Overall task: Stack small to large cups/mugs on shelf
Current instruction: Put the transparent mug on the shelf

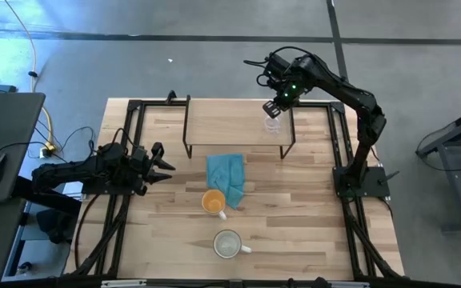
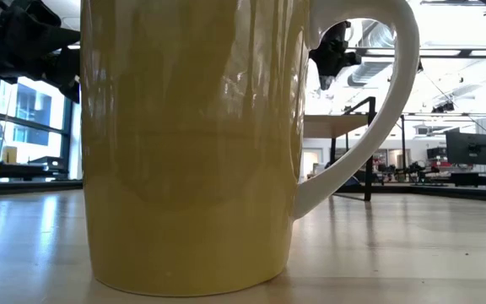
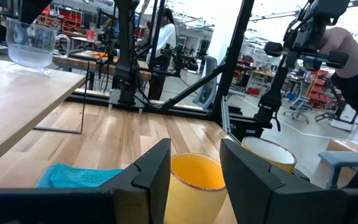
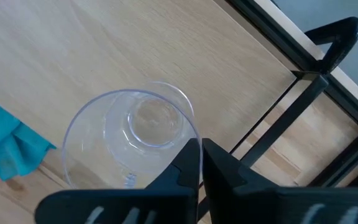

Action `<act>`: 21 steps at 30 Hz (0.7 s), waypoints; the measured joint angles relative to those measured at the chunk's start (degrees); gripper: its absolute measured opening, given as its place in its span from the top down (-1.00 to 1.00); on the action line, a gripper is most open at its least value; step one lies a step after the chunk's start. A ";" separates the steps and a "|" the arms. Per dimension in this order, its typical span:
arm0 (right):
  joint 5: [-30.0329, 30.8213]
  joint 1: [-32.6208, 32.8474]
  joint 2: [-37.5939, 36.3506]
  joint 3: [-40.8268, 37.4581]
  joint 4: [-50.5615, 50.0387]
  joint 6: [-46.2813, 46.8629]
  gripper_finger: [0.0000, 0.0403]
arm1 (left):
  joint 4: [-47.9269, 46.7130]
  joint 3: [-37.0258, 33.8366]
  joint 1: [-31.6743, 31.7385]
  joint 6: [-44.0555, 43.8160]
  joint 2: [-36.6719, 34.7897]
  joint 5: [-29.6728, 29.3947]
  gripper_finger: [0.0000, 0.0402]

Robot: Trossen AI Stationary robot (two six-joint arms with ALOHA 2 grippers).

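The left arm's jaws [image 1: 166, 163] hang over the left side of the light-wood surface [image 1: 310, 224], spread apart with nothing between them, facing right toward the cups. To their right, a crumpled teal cloth [image 1: 226, 174] lies near the middle of the surface, just in front of the low light-wood shelf on thin black legs [image 1: 222, 124]. Touching the cloth's near edge stands the medium orange mug with a pale handle [image 1: 213, 202], upright, its mouth open to the top. Nearer still, apart from it, stands the larger cream mug [image 1: 228, 244], also upright, its handle pointing right. At the shelf's right end sits the small clear glass cup [image 1: 272, 124], upright on the board. The right arm reaches in from the far right, and its jaws [image 4: 201, 163] are directly above the glass cup, pressed together at the cup's rim; whether they pinch the glass wall I cannot tell.
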 joint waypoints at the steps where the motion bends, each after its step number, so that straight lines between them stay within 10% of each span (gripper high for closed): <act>1: -0.24 0.00 0.00 0.00 0.00 0.02 0.97 | 0.00 0.00 0.00 0.01 0.01 0.00 0.36; 21: -1.59 -0.81 -0.07 0.00 0.48 -1.00 0.66 | 0.00 0.00 0.00 0.01 -0.01 0.00 0.36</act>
